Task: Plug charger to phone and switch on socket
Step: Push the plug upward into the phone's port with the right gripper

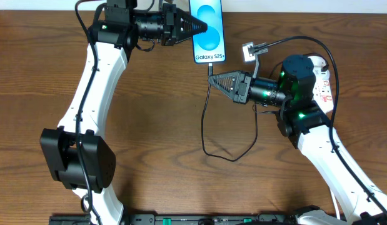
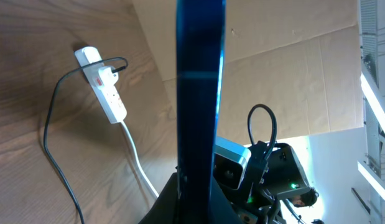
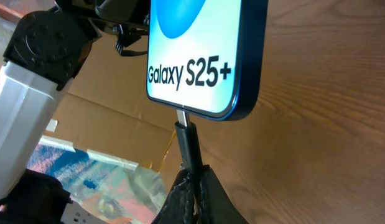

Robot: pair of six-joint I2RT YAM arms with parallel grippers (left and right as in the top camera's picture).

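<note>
The phone [image 1: 207, 31] is held up well above the table, screen up, reading "Galaxy S25+". My left gripper [image 1: 202, 28] is shut on its left side; in the left wrist view the phone [image 2: 199, 93] stands edge-on between the jaws of the left gripper [image 2: 195, 196]. My right gripper [image 1: 212, 77] is shut on the charger's black plug tip [image 3: 189, 144] just below the phone [image 3: 204, 56]. The plug's metal end meets the phone's bottom edge. The charger cable [image 1: 231, 153] loops across the table. The socket [image 2: 109, 94] is a white strip; overhead the socket [image 1: 324, 84] is partly hidden by the right arm.
A small white block [image 1: 248, 50] with a black lead is mounted on the right arm. The socket's white cord [image 2: 135, 152] runs towards the table's front edge. A cardboard wall [image 2: 285, 68] stands behind the table. The right arm [image 1: 343, 169] crosses the lower right.
</note>
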